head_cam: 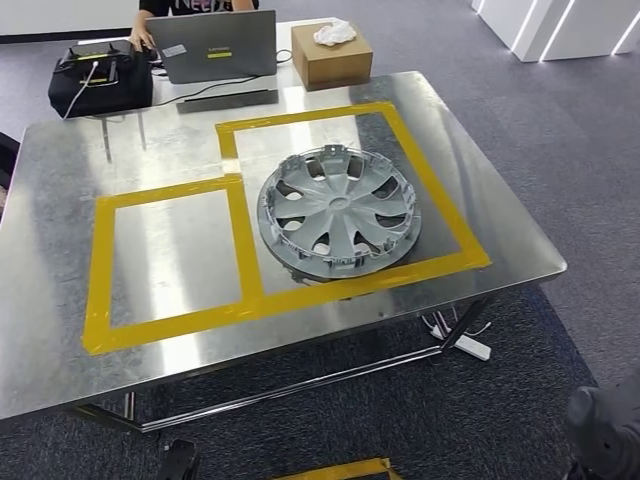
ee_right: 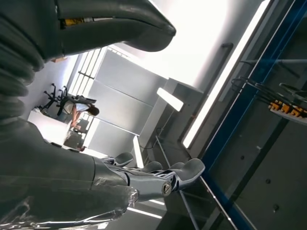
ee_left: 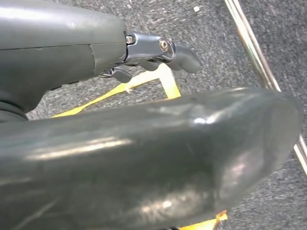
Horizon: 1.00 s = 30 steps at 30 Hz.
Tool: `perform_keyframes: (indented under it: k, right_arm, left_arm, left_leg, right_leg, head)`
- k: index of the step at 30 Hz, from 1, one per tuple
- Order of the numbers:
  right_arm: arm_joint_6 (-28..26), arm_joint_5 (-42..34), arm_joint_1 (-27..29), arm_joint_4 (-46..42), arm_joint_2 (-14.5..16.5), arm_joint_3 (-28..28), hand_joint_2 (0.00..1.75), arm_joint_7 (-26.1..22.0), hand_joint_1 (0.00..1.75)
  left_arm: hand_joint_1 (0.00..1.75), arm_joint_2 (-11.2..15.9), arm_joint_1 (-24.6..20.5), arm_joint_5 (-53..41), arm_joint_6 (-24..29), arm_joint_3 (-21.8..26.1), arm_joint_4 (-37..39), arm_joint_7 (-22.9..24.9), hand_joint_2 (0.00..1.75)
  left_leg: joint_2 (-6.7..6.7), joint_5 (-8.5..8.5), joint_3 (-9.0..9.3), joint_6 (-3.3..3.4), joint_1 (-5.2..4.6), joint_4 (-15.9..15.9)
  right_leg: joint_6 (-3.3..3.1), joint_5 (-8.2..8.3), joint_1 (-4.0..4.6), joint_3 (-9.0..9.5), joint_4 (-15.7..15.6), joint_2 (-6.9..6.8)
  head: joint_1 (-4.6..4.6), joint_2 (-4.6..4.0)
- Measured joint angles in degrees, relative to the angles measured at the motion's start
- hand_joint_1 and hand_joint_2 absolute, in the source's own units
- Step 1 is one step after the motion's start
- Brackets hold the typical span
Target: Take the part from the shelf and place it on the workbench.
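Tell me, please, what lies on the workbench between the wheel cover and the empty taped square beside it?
In the head view, only a strip of yellow tape on bare metal separates the wheel cover from the empty square.

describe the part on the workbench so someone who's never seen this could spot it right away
On the shiny metal workbench, find the two yellow tape rectangles and take the larger one. Inside it lies a round grey wheel cover with curved spokes, the only round thing on the bench.
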Motion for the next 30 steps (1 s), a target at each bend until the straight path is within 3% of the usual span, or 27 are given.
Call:
perform_keyframes:
  k: [1,4,6,8,9,11,13,14,15,16,18,20,21,23,25,27,29,30]
  right_arm:
    - [0.1,-0.1,0.0,0.0,0.0,-0.1,0.00,0.0,0.00]
    - [0.2,-0.3,-0.2,0.0,0.0,-0.5,0.00,0.0,0.00]
    - [0.4,-0.4,-0.3,0.0,0.0,-0.7,0.00,0.0,0.00]
    - [0.9,-0.5,-0.3,-0.1,0.1,-0.9,0.00,0.0,0.00]
    - [1.3,-0.5,-0.4,-0.1,0.2,-1.0,0.00,0.0,0.00]
    - [1.9,-0.4,-0.6,-0.1,0.4,-1.1,0.00,0.0,0.00]
    - [2.3,0.0,-0.6,-0.1,0.5,-1.1,0.00,0.0,0.00]
    - [2.4,0.3,-0.5,-0.1,0.5,-1.1,0.00,0.0,0.00]
    - [2.4,0.5,-0.4,-0.1,0.5,-1.1,0.00,0.0,0.00]
    - [2.4,0.7,-0.3,-0.1,0.5,-1.1,0.00,0.0,0.00]
    - [2.3,0.8,-0.3,-0.1,0.5,-1.1,0.00,0.0,0.00]
    - [2.1,0.8,-0.3,-0.2,0.5,-1.1,0.00,0.0,0.00]
    - [2.0,0.8,-0.3,-0.3,0.5,-1.1,0.00,0.0,0.00]
    - [1.9,0.7,-0.2,-0.3,0.5,-1.1,0.00,-0.1,0.00]
    - [1.8,0.5,-0.2,-0.3,0.5,-1.1,0.00,-0.1,0.00]
    - [1.7,0.3,-0.3,-0.3,0.5,-1.2,0.00,-0.1,0.00]
    - [1.7,0.2,-0.3,-0.3,0.5,-1.2,0.00,-0.1,0.00]
    - [1.7,0.2,-0.3,-0.3,0.5,-1.2,0.00,-0.1,0.00]
  left_arm:
    - [0.00,0.0,0.0,0.0,0.0,0.0,0.0,0.0,0.00]
    - [0.00,-0.1,0.0,0.0,0.0,0.0,0.0,0.0,0.00]
    - [0.00,-0.1,0.0,0.0,0.0,0.1,0.0,0.0,0.00]
    - [0.00,-0.1,0.0,0.0,0.0,0.1,0.0,0.0,0.00]
    - [0.00,-0.1,0.0,0.0,0.0,0.1,0.0,0.0,0.00]
    - [0.00,-0.1,0.0,-0.1,-0.1,0.1,0.0,0.0,0.00]
    - [0.00,-0.1,0.1,-0.2,-0.2,0.1,0.0,0.0,0.00]
    - [0.00,-0.1,0.1,-0.2,-0.2,0.1,0.0,0.0,0.00]
    - [0.00,-0.1,0.2,-0.3,-0.2,0.1,0.0,-0.1,0.00]
    - [0.00,-0.1,0.3,-0.3,-0.2,0.1,0.0,-0.1,0.00]
    - [0.00,-0.1,0.3,-0.4,-0.2,0.1,0.0,-0.1,0.00]
    - [0.00,-0.3,0.2,-0.4,-0.2,0.1,0.0,-0.1,0.00]
    - [0.00,-0.3,0.2,-0.4,-0.2,0.1,0.0,-0.2,0.00]
    - [0.00,-0.4,0.2,-0.4,-0.2,0.1,0.0,-0.2,0.00]
    - [0.00,-0.5,0.1,-0.5,-0.2,0.1,0.0,-0.2,0.00]
    - [0.00,-0.6,-0.1,-0.6,-0.2,0.1,0.0,-0.2,0.00]
    - [0.00,-0.6,-0.2,-0.7,-0.2,0.1,0.0,-0.2,0.00]
    - [0.00,-0.6,-0.2,-0.7,-0.2,0.1,0.0,-0.2,0.00]
  left_leg:
    - [-0.01,0.35,-0.38,0.01,-0.14,0.0]
    - [-0.10,1.35,-1.20,-0.36,-0.44,0.0]
    - [-0.07,2.00,-1.49,-0.94,-0.45,0.0]
    - [-0.06,2.34,-1.68,-1.60,-0.34,0.1]
    - [-0.06,1.67,-1.95,-1.97,-0.30,0.6]
    - [-0.06,-2.45,-3.39,-2.65,-0.16,4.4]
    - [-0.04,-7.64,-5.69,-3.16,0.06,11.8]
    - [-0.04,-8.84,-6.32,-3.34,0.15,14.8]
    - [-0.04,-8.80,-6.12,-3.46,0.22,16.0]
    - [-0.04,-7.69,-4.83,-3.54,0.28,15.1]
    - [-0.02,-4.78,0.28,-3.65,0.40,7.9]
    - [-0.14,-3.75,4.41,-3.31,0.34,1.1]
    - [-0.21,-3.84,5.12,-2.98,0.25,-0.4]
    - [-0.21,-3.48,4.68,-1.96,0.14,-0.6]
    - [-0.05,-2.70,3.89,-0.73,0.21,-0.7]
    - [0.07,-1.71,2.74,0.13,0.25,-0.7]
    - [0.10,-0.68,1.44,0.35,0.16,-0.7]
    - [0.11,-0.15,0.77,0.33,0.11,-0.7]
  right_leg:
    - [-0.28,1.16,0.08,1.65,-2.0,0.00]
    - [-1.26,4.75,0.55,9.60,-14.3,0.01]
    - [-1.46,5.04,0.88,11.25,-17.7,0.03]
    - [-1.84,5.67,0.90,10.59,-17.9,-0.01]
    - [-2.18,6.08,0.78,10.35,-18.0,-0.07]
    - [-2.85,7.13,0.49,9.71,-18.2,-0.24]
    - [-3.11,8.19,0.48,8.56,-18.1,-0.27]
    - [-3.07,8.72,0.47,7.86,-18.1,-0.27]
    - [-2.97,9.18,0.44,7.15,-18.0,-0.27]
    - [-2.81,9.57,0.38,6.51,-17.9,-0.26]
    - [-2.35,10.14,0.24,5.44,-17.4,-0.25]
    - [-1.74,10.65,0.31,4.62,-16.8,-0.25]
    - [-1.40,10.96,0.39,4.34,-16.6,-0.26]
    - [-0.70,11.56,0.35,3.98,-16.6,-0.23]
    - [-0.09,9.81,0.19,2.87,-15.0,-0.16]
    - [0.36,5.04,0.11,0.56,-9.1,-0.11]
    - [0.60,1.23,0.10,-1.44,-1.8,-0.10]
    - [0.63,0.93,0.10,-1.39,-0.1,-0.10]
  head:
    - [-0.01,-0.01]
    - [-0.05,-0.01]
    - [-0.05,0.00]
    - [0.03,-0.01]
    - [-0.02,-0.01]
    - [-0.16,-0.01]
    - [-0.27,0.00]
    - [-0.27,0.00]
    - [-0.27,0.00]
    - [-0.26,0.00]
    - [-0.27,0.00]
    - [-0.23,0.00]
    - [-0.24,0.00]
    - [-0.23,0.00]
    - [-0.17,0.00]
    - [-0.08,0.00]
    - [-0.08,0.00]
    - [-0.08,0.00]
